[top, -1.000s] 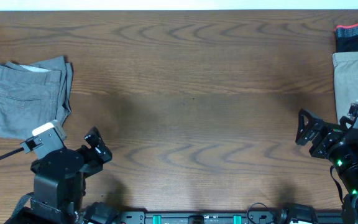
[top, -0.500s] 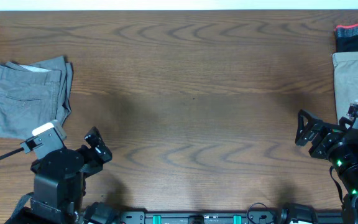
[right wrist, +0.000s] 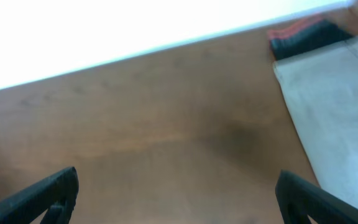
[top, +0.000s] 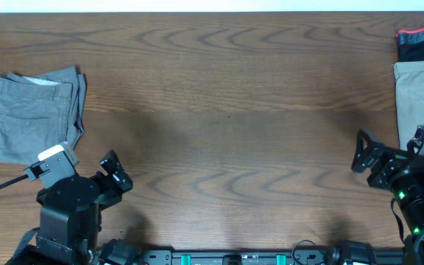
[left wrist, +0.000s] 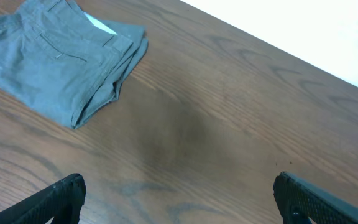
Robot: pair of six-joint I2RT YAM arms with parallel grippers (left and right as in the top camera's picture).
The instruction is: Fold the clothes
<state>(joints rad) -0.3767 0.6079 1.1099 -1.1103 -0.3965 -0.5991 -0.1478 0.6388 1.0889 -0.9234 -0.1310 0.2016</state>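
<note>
The grey-green shorts (top: 28, 114) lie folded into a thick stack at the table's left edge, waistband and stitched back pocket up; they also show at the top left of the left wrist view (left wrist: 55, 56). My left gripper (top: 116, 175) is open and empty, high over the wood to the right of and nearer than the shorts; its fingertips frame bare table (left wrist: 179, 199). My right gripper (top: 365, 154) is open and empty near the table's right side, its fingers over bare wood (right wrist: 176, 196).
A beige folded garment (top: 422, 96) lies at the right edge, also in the right wrist view (right wrist: 334, 106). A dark garment with a red band (top: 422, 43) lies behind it at the far right corner. The wooden table (top: 227, 110) spans the middle.
My right gripper has shifted slightly to the right. The left arm and the shorts have not moved.
</note>
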